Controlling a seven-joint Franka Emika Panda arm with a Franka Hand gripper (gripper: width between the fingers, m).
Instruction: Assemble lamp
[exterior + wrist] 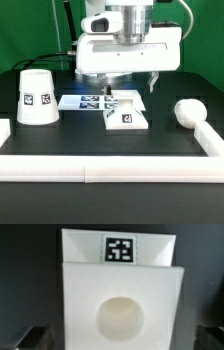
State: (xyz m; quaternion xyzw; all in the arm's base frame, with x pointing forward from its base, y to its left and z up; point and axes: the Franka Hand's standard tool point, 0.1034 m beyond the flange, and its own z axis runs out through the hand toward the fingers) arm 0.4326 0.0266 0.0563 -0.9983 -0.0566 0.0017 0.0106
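The square white base block lies at the table's middle, tag facing the camera. In the wrist view the base block fills the frame, with its oval socket on top and a tag on its far face. My gripper hangs just above the block, open. Its dark fingers stand on either side of the block with a gap to each side, so the gripper holds nothing. The tapered shade stands at the exterior view's left. The ball-headed bulb lies at the right.
The marker board lies flat between the shade and the base block, partly hidden behind the block. A long white rail runs along the front of the black table, with a short arm at the exterior view's right.
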